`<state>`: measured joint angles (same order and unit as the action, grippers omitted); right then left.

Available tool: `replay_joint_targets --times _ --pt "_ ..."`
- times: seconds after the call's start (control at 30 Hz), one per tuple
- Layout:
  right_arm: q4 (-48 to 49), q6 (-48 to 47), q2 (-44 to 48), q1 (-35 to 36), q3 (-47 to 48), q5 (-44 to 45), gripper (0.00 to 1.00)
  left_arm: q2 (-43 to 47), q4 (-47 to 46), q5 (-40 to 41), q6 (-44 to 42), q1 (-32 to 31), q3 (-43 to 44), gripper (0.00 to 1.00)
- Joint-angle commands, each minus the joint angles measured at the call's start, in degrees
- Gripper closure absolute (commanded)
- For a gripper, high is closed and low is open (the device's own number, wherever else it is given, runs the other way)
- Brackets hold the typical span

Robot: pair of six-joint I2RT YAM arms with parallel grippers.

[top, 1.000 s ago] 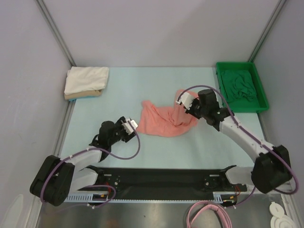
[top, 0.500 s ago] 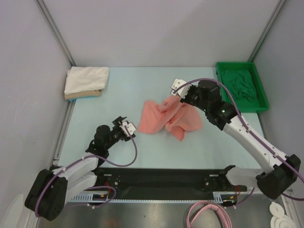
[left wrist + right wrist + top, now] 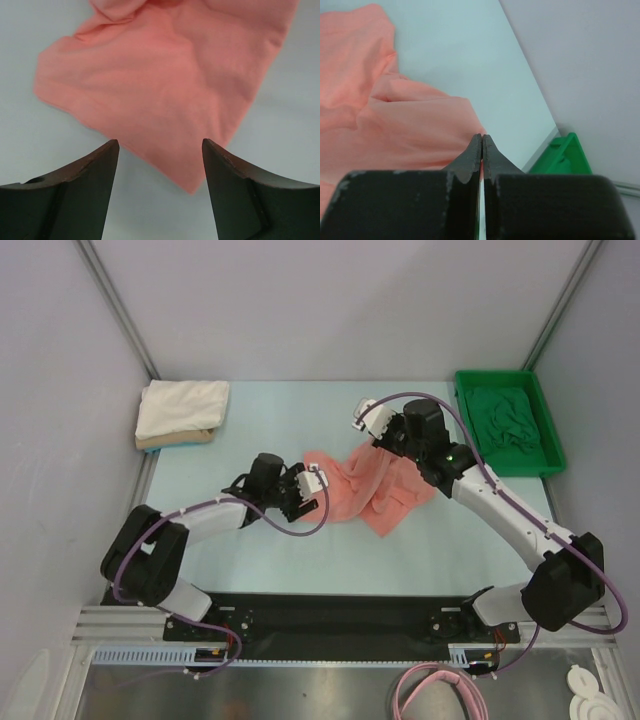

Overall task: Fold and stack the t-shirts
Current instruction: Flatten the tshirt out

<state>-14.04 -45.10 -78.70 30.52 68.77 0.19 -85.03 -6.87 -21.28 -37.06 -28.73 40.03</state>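
The salmon-pink t-shirt [image 3: 375, 488] lies crumpled mid-table. My right gripper [image 3: 372, 436] is shut on a fold of its far edge and holds that part raised; in the right wrist view the jaws [image 3: 483, 142] are closed on pink cloth [image 3: 395, 125]. My left gripper [image 3: 320, 486] is open at the shirt's left side. In the left wrist view a near corner of the shirt [image 3: 165, 85] lies on the table between and just beyond the open fingers [image 3: 95, 170], not touching them. A white t-shirt [image 3: 182, 405] lies folded on a tan one [image 3: 175, 441] at the back left.
A bright green tray [image 3: 500, 375] at the back right holds a crumpled dark green t-shirt [image 3: 505, 420]; its corner shows in the right wrist view [image 3: 565, 155]. Grey walls close in the back and sides. A black rail runs along the near edge.
My right gripper has carried the shirt's edge up and toward the back left. My left arm has moved a short way right to the shirt's left corner.
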Motion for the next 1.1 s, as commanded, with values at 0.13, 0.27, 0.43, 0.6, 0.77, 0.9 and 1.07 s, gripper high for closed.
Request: replay_joint_targets --times 0.13,0.27,0.43,0.6,0.77,0.9,1.07 --pt "3.9 1.2 3.8 -1.3 0.7 -1.3 1.00 -3.8 20.0 -4.1 0.0 -2.8 8.9 0.27" --pt "4.5 2.1 4.3 -2.0 -0.4 -2.2 1.00 -4.9 21.6 -1.1 0.9 -2.9 10.3 0.27" --pt "5.0 3.0 4.4 -2.3 -2.1 -2.6 1.00 -11.4 24.2 3.6 3.3 -2.9 15.3 0.45" --pt "4.8 3.2 5.6 -3.0 -3.2 -2.9 1.00 -16.8 26.7 3.7 4.5 -3.0 18.2 0.48" --pt "4.5 3.5 6.3 -3.7 -3.6 -3.2 1.00 -16.7 26.8 3.7 5.2 -3.0 18.1 0.99" --pt "4.9 3.6 7.5 -4.2 -4.5 -2.4 1.00 -10.3 25.3 5.6 4.7 -3.0 14.9 1.00" --pt "2.6 5.5 11.8 -4.7 -6.3 -0.7 1.00 12.7 21.8 10.3 0.2 -2.9 6.8 1.00"
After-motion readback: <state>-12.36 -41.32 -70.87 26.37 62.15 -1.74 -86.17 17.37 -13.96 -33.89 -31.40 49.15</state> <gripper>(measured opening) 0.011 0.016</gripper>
